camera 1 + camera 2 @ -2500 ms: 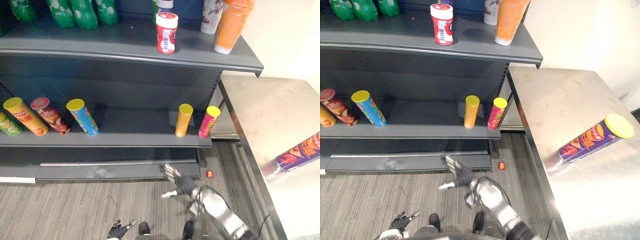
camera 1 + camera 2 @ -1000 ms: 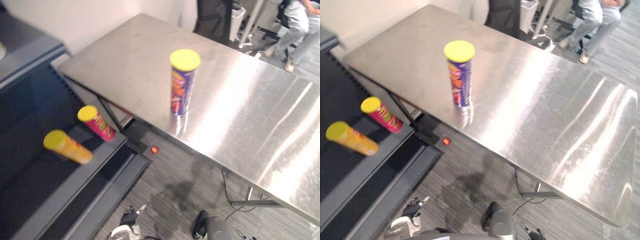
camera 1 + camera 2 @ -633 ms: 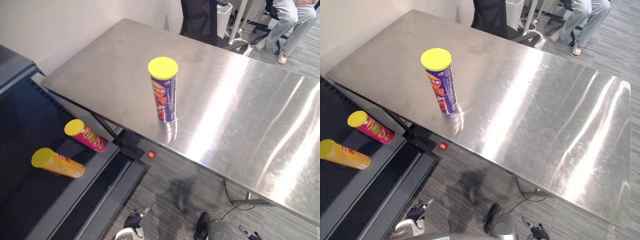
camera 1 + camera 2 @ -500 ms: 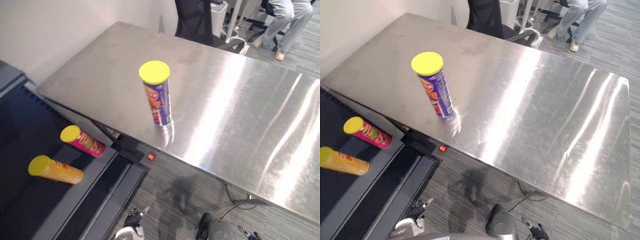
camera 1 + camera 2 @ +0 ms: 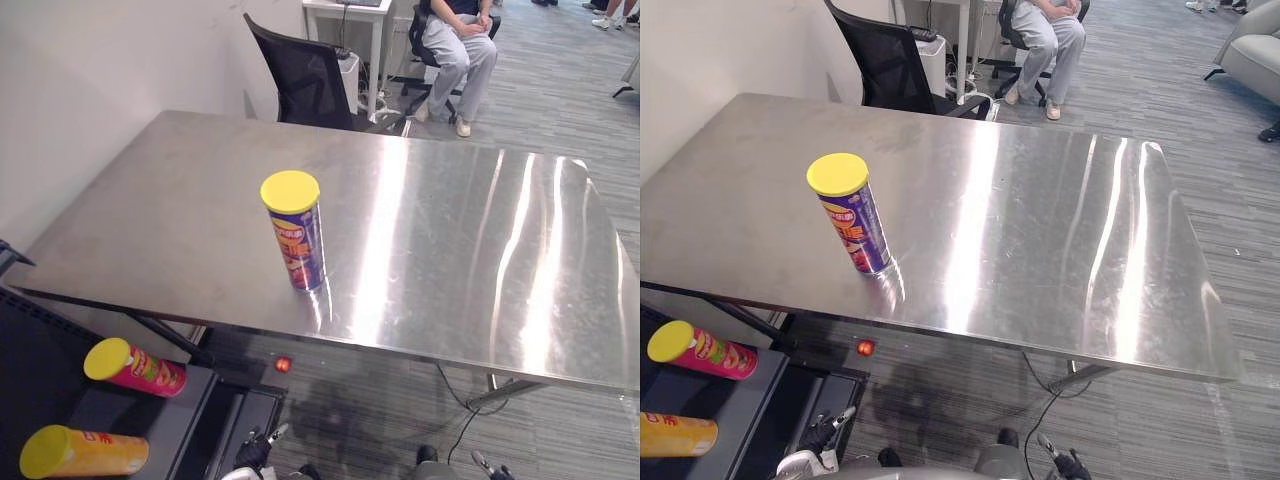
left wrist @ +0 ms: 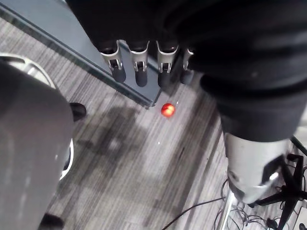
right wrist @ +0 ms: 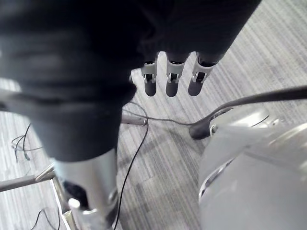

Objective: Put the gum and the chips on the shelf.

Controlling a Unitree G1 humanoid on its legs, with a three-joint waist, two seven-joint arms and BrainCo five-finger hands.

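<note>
— What moved?
— The right hand (image 7: pixel 174 79) has dropped low, fingers straight, empty; the left hand (image 6: pixel 140 72) hangs likewise
— The chips?
— The chips can (image 5: pixel 297 240) stands upright on the table (image 5: pixel 480 250), toward eleven o'clock; the shelf (image 5: pixel 750 410) at seven

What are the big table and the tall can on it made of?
The table looks like brushed steel: grey, with streaky bright reflections. The can seems glossy printed cardboard, its yellow lid probably matte plastic, though that is a guess.

Steel table (image 5: pixel 480 250), black chair (image 5: pixel 300 80) behind, seated person (image 5: pixel 455 45) beyond, small red object (image 5: pixel 283 364) on floor (image 5: pixel 560 90).
</note>
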